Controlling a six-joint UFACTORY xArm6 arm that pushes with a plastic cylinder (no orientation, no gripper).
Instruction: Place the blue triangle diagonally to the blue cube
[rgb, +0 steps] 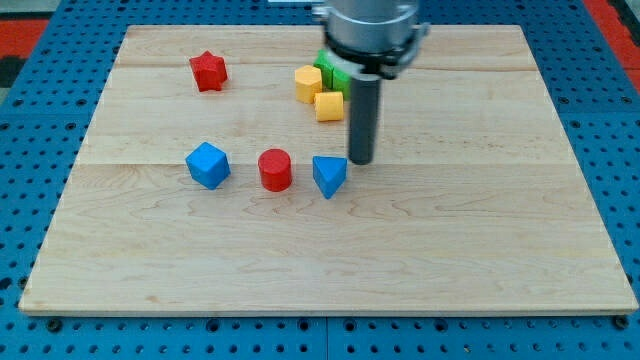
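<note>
No jaws here, just a rod holding nothing. Left to right on the worktop (480, 250): blue cube (208, 165), red cylinder (275, 170), blue triangle (329, 176), my tip (360, 162) just beside its upper right. It looks light, rigid and easily spun; push a flat face.

- A robotics lab or test rig, by every sign: a pale wooden bench (300, 240) of glued planks lies flat on a blue perforated base (40, 330) with rows of regular holes.
- A grey machine arm (368, 30) reaches in from the view's top, ending in a dark rod; my tip (360, 162) stands on the wood.
- Small painted blocks, among them a red star (208, 71) and a blue cube (207, 164), lie scattered like trial pieces.
- Red surfaces (20, 25) edge the top corners.
</note>
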